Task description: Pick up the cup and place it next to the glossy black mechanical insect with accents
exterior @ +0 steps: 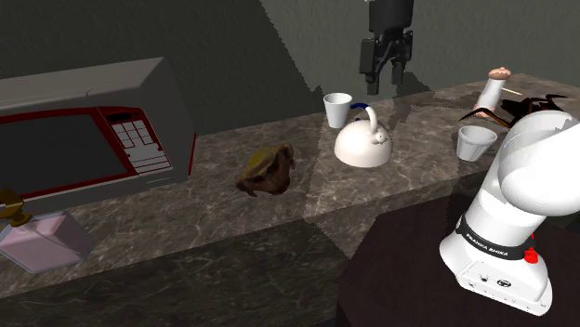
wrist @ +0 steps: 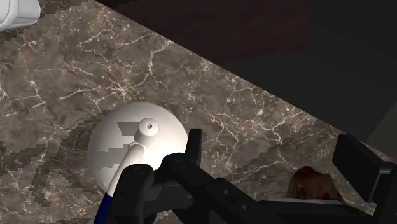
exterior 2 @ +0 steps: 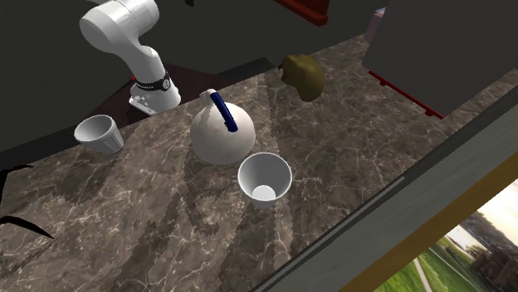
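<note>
Hand (exterior: 385, 82) above the dark marbled desk (exterior: 232, 218), fingers apart, gripping nothing. One white cup (exterior: 337, 109) stands upright on the desk just beyond the white kettle (exterior: 362, 141), which has a blue handle. A second cup (exterior: 476, 142) stands near the black insect (exterior: 532, 102) with red accents. Microwave (exterior: 88, 125) at the shoulder view's left; brown lump (exterior: 265, 172) between microwave and kettle.

Glossy white rounded arm links (exterior: 525, 158) are seen. Black collar band (exterior: 491, 232) is lettered FRANKA EMIKA in white. Red dot (exterior: 531, 255) is noted near base. All-black two-finger gripper (exterior: 385, 84) is built blocky and angular.
</note>
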Tool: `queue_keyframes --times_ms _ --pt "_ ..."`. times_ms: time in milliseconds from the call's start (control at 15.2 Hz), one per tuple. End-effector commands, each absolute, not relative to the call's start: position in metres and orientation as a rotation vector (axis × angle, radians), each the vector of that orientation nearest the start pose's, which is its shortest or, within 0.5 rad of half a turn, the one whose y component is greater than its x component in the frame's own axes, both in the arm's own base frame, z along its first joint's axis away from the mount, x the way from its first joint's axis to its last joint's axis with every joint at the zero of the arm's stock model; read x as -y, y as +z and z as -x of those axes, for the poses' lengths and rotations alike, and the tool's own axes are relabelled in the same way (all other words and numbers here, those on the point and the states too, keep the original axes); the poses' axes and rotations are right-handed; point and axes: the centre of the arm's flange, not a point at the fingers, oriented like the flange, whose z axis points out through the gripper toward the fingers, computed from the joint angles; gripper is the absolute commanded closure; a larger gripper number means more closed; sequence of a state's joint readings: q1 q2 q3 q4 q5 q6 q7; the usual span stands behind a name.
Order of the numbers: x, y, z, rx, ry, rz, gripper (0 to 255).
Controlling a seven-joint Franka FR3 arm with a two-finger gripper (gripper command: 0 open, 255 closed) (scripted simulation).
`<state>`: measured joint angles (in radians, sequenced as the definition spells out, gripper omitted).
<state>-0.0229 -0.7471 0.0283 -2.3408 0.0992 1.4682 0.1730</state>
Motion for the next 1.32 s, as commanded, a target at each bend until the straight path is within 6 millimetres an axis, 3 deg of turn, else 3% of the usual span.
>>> queue_keyframes --times_ms 0,1254 --pt "-0.016 0.578 -0.306 -0.264 0.203 3.055 0" --pt "0.1 0.469 -0.49 -0.416 0.236 3.183 0"
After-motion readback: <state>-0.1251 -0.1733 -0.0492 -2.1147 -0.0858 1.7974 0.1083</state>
